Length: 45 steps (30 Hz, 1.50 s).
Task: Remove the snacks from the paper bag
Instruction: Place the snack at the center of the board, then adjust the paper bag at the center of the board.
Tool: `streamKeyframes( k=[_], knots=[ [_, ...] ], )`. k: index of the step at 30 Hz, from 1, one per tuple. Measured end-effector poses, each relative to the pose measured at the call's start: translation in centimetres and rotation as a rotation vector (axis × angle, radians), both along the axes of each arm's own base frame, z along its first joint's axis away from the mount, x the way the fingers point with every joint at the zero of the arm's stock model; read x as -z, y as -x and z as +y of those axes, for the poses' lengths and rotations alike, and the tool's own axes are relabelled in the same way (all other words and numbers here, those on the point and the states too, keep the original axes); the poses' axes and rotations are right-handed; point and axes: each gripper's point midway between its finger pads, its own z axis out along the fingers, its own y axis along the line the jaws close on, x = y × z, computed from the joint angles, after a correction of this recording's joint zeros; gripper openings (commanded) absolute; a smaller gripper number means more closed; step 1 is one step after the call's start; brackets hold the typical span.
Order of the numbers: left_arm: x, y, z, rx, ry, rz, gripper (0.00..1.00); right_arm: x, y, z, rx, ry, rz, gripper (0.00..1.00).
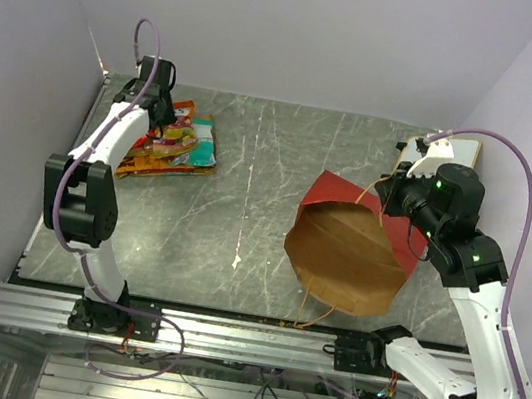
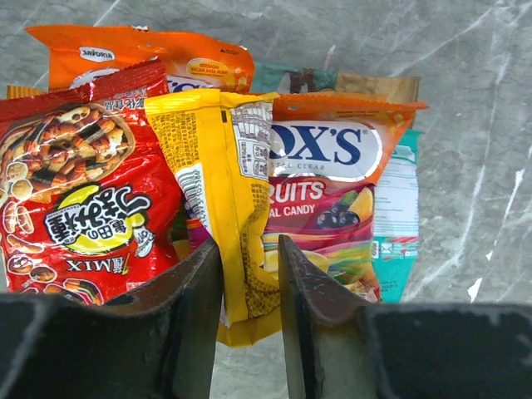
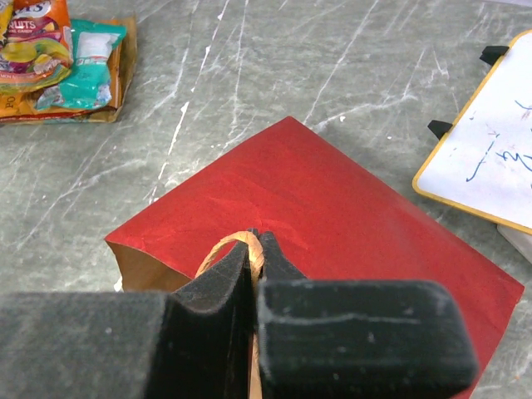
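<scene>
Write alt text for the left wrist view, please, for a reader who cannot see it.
The left end effector, fingers apart, hangs over a yellow packet topping a pile of snacks on the marbled table. A red mix packet lies left, a fruit-candy packet right, an orange packet behind.

The left arm (image 1: 102, 148) stretches far forward on its own side, the elbow folded low near the base and the wrist bent downward. The left gripper (image 2: 249, 245) points down with its two fingers standing a little apart. The right arm (image 1: 479, 294) rises and bends inward. The right gripper (image 3: 253, 239) is pressed fully closed, its pads pinching the handle (image 3: 219, 251) of the paper bag (image 3: 316, 208).
</scene>
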Motion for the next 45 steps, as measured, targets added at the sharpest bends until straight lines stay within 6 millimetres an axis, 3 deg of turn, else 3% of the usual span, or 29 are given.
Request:
streamKeyframes(
  k=[17,22,26,31,37,41,45],
  knots=[
    [-6.7,1.7,-1.8,0.08,0.087,-0.15,0.65,0.2,-0.1,0.1,-0.006,0.001,0.006,0.0],
    [-7.3,4.2,-3.8,0.127,0.177,-0.178,0.7,0.4,-0.2,0.6,-0.039,0.01,0.014,0.0],
    [-7.9,6.0,-7.0,0.199,0.237,-0.196,0.7,0.2,-0.4,2.0,-0.11,0.0,0.034,0.0],
    [-7.5,7.2,-10.4,0.284,0.28,-0.185,0.7,-1.5,-0.3,5.2,-0.269,-0.072,0.066,0.0],
    [-7.1,7.5,-11.0,0.303,0.287,-0.173,0.7,-5.4,1.3,9.0,-0.456,-0.237,0.074,0.0],
    [-7.1,7.5,-11.0,0.302,0.287,-0.174,0.71,-7.0,1.3,9.1,-0.418,-0.31,0.074,0.0],
    [-7.1,7.5,-11.0,0.302,0.286,-0.173,0.71,-6.7,-0.5,7.2,-0.254,-0.33,0.097,0.0]
  ],
)
